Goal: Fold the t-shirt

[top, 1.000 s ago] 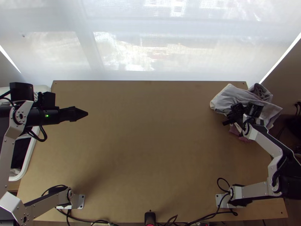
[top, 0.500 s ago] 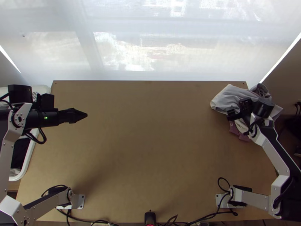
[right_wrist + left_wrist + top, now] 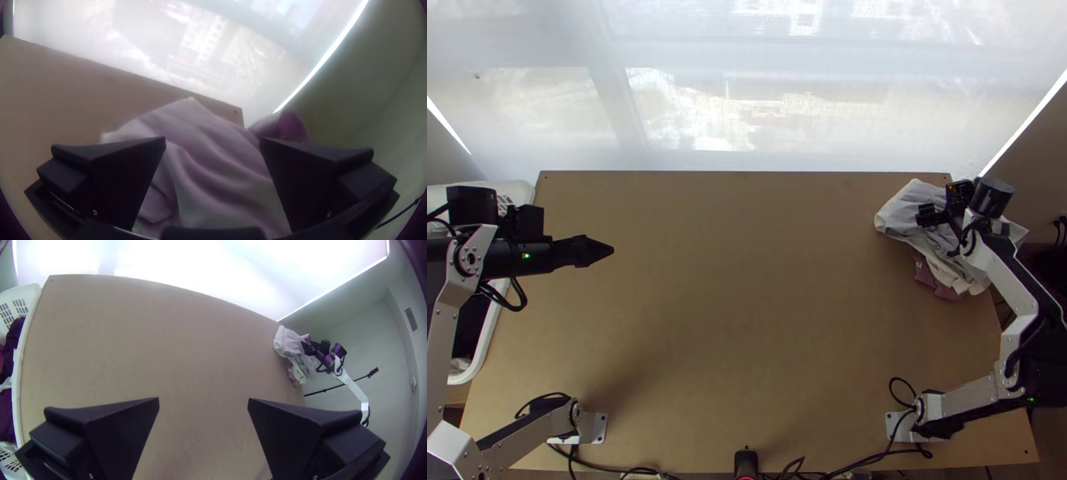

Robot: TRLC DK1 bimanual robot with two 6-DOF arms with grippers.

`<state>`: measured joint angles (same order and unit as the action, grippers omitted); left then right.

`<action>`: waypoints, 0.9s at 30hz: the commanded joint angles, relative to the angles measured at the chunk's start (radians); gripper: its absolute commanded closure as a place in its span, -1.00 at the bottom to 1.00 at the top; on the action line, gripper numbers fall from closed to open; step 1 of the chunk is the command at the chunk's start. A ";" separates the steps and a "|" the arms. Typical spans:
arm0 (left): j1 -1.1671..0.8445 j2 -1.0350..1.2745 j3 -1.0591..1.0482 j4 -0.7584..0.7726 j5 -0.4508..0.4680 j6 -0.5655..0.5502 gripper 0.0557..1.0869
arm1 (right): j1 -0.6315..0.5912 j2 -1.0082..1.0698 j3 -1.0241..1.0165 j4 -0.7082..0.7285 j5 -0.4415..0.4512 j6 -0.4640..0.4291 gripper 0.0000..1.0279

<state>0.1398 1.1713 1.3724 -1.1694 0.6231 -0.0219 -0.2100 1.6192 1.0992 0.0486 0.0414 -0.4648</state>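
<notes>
Top view, and we start at ten o'clock: a white basket (image 3: pixel 481 352) beside the table (image 3: pixel 747 320), dark clothes (image 3: pixel 10 418) inside. Next along, also at ten, comes the left gripper (image 3: pixel 607 250), aimed at three, its two fingers spread wide in the left wrist view. Over to two o'clock now, and it's a bunched heap: pale grey cloth (image 3: pixel 901 216) on top, spilling past the table's edge toward three, mauve cloth (image 3: pixel 925 272) and cream cloth (image 3: pixel 955 278) showing toward six. Right above the grey folds, the right gripper (image 3: pixel 931 218), fingers well apart!
</notes>
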 commanded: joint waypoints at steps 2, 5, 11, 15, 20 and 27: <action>0.004 -0.021 -0.039 0.001 0.000 0.000 -0.89 | -0.023 0.182 -0.045 0.007 0.006 0.023 -0.91; 0.000 -0.018 -0.045 0.001 0.000 -0.001 -0.89 | -0.025 0.209 -0.076 0.007 0.006 0.020 -0.91; -0.011 -0.019 -0.047 0.002 -0.002 -0.010 -0.89 | -0.051 0.245 -0.091 0.007 0.006 0.018 -0.91; -0.011 -0.042 -0.044 0.001 -0.008 -0.012 -0.89 | -0.074 0.202 -0.082 0.007 0.005 0.029 -0.91; -0.009 -0.093 -0.039 0.002 -0.025 -0.006 -0.89 | -0.074 0.031 -0.079 0.007 -0.011 0.055 -0.91; 0.003 -0.200 -0.075 0.099 -0.129 -0.010 -0.89 | -0.025 -0.245 -0.085 -0.007 -0.025 0.110 -0.91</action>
<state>0.1318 1.0576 1.3277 -1.1439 0.5735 -0.0326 -0.2668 1.5929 1.0168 0.0353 0.0376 -0.4061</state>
